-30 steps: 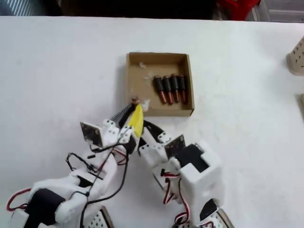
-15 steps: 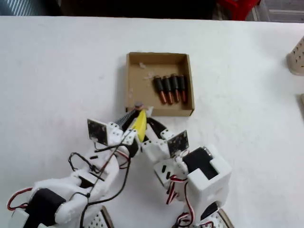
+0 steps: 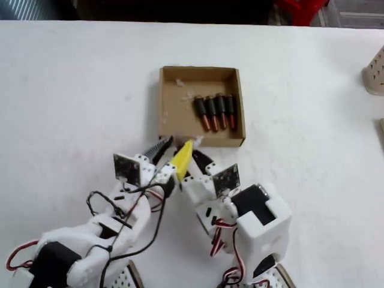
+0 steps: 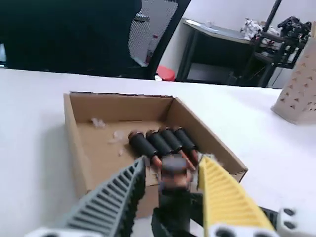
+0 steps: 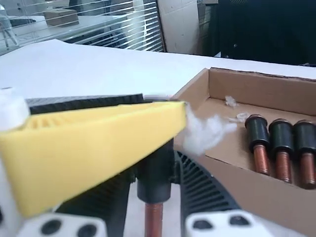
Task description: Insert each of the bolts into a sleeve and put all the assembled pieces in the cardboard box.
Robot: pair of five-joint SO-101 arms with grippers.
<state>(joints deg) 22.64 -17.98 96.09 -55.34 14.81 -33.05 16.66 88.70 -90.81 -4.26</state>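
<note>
Right end effector [image 5: 157,190] is clamping the sleeved bolt [image 5: 155,170] near upright, left end effector [image 4: 173,167] is gaping around it, and the cardboard box [image 3: 201,70] is sitting close at 12 o'clock.

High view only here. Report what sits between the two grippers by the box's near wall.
Observer: The right gripper is shut on a black sleeve.
Operator: Confirm the bolt is in it.
Observer: A copper bolt sticks out of the sleeve's end.
Operator: Now give me the left gripper.
Observer: The left gripper is open, its grey and yellow fingers flanking that sleeve.
</note>
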